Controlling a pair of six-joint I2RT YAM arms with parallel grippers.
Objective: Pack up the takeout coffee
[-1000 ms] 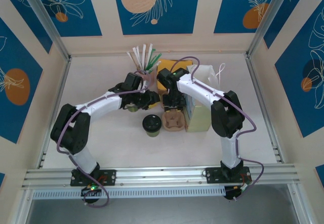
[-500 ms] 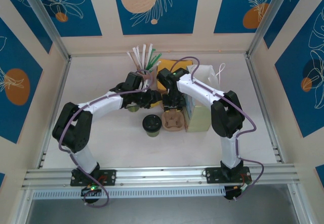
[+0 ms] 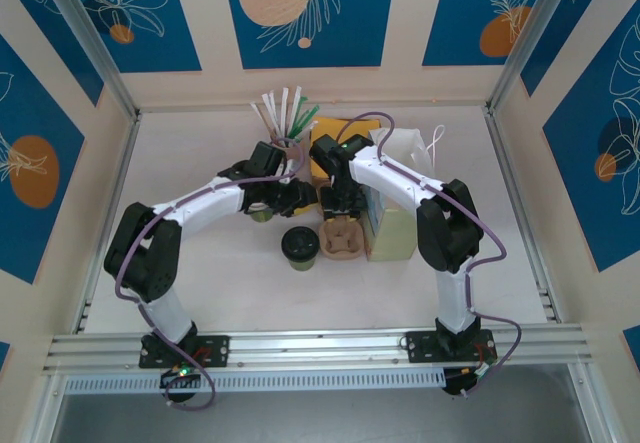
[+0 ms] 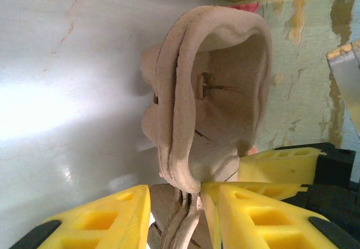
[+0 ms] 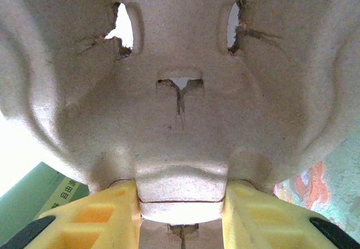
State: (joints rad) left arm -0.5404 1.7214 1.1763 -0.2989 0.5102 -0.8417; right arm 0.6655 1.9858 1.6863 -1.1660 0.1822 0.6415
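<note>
Top view: your takeout coffee [image 3: 299, 246] stands upright just left of the cardboard cup carrier [image 3: 343, 240], apart from both the left gripper [image 3: 298, 196] and the right gripper [image 3: 338, 203]. It is probably light, soft-walled and spillable, so grip it gently below the lid.
Left wrist: the left gripper holds its fingers apart around the carrier's rim.
Right wrist: the right gripper clamps the carrier's middle bridge.

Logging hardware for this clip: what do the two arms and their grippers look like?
The left arm and right arm have white links, bulky black joints and black bases; a purple cable loops along each. The left gripper and right gripper carry blocky yellow fingers with square recesses and black backing.
</note>
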